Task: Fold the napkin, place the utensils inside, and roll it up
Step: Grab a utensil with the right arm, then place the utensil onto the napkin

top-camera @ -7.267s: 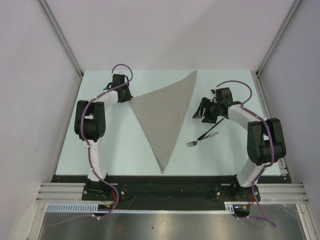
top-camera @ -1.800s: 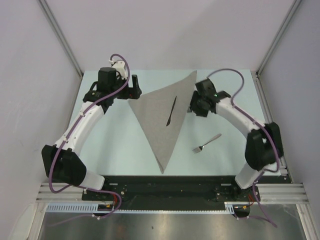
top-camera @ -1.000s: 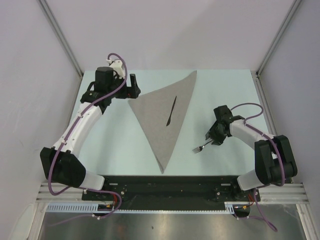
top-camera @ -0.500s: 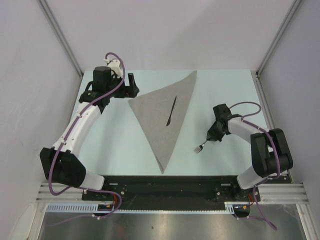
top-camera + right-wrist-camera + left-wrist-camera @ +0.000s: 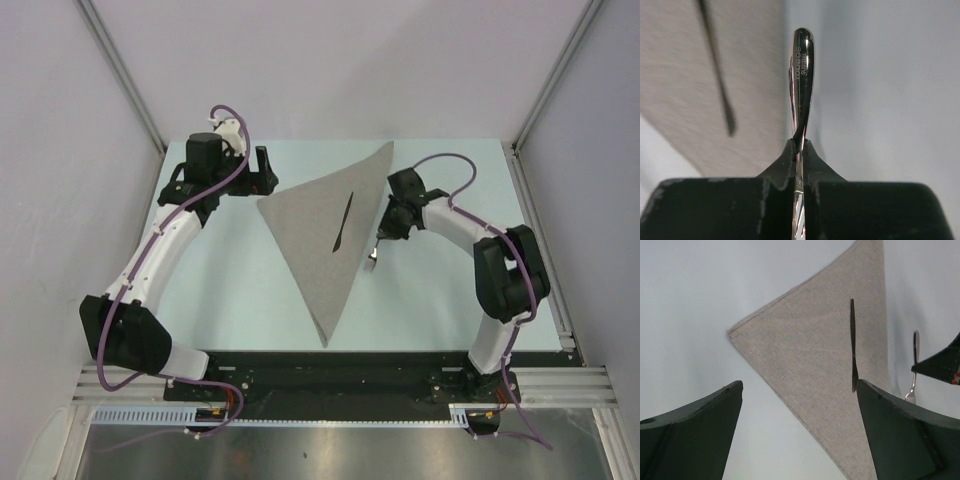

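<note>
The napkin (image 5: pixel 322 240) lies folded into a grey-beige triangle in the middle of the table, also in the left wrist view (image 5: pixel 810 365) and the right wrist view (image 5: pixel 690 75). A thin dark utensil (image 5: pixel 345 222) (image 5: pixel 853 350) (image 5: pixel 715 65) rests on its right half. My right gripper (image 5: pixel 384 236) (image 5: pixel 799 150) is shut on the silver fork (image 5: pixel 372 257) (image 5: pixel 803 70), held above the table just off the napkin's right edge; the left wrist view also shows the fork (image 5: pixel 913 370). My left gripper (image 5: pixel 222 183) (image 5: pixel 797 432) hovers wide open and empty over the napkin's left corner.
The pale table (image 5: pixel 230 290) is walled by white panels with metal posts (image 5: pixel 125 80) at left, back and right. A black rail (image 5: pixel 340 365) runs along the near edge by the arm bases.
My right gripper closed on the fork on the table right of the napkin, then carried it up and left to the napkin's right edge. The left arm rose and opened its gripper wide.
</note>
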Available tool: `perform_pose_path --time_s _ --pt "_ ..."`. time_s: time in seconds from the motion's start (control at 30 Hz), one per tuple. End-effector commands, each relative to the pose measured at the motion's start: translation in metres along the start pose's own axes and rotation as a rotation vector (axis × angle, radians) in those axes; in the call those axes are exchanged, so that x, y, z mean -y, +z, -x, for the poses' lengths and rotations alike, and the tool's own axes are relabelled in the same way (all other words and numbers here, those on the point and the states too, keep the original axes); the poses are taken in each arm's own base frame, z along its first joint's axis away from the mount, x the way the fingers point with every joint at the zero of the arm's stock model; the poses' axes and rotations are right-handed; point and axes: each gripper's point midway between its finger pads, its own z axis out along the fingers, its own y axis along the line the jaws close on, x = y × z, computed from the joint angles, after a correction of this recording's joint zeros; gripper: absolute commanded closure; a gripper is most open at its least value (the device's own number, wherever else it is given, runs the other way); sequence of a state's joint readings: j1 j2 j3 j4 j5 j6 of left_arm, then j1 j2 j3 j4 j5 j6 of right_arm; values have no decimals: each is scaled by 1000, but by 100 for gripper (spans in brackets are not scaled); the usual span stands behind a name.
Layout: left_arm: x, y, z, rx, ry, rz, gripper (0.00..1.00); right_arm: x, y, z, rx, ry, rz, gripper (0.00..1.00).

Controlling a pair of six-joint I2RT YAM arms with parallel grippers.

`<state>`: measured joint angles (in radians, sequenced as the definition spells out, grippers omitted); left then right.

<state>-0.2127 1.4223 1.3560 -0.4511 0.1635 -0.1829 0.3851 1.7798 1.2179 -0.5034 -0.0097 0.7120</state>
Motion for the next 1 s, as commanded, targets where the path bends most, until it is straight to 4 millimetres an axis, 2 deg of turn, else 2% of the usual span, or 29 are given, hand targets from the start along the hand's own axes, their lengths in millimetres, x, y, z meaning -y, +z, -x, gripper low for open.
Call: perform_pose_path --time_s 0.0,0.03,0.1,0.13,0.17,0.23,0.27,0.37,0.57,0.97 --pt "2 -12 18 65 7 -5 0 -54 -1 16 9 -79 105 100" --pt "2 -12 18 65 7 -5 0 -67 4 20 1 -86 131 100" --pt "1 -12 18 64 4 -2 0 -76 11 23 -8 -98 147 100" --pt "1 -12 18 64 7 -2 0 -86 10 32 7 -103 160 100" --pt "1 -12 18 64 6 -3 0 -85 21 30 -8 -107 144 100" --pt "1 -13 19 66 8 -2 0 -92 26 38 -2 -114 138 100" --pt "-1 -13 19 67 8 4 0 -89 35 37 -15 -115 123 100" --pt "-1 -12 19 66 7 5 0 -95 43 42 -8 -135 128 100" --pt "-3 -11 18 60 7 8 0 -96 54 53 6 -153 110 100" --pt "-4 -11 17 59 7 9 0 -85 76 53 -17 -139 76 100"
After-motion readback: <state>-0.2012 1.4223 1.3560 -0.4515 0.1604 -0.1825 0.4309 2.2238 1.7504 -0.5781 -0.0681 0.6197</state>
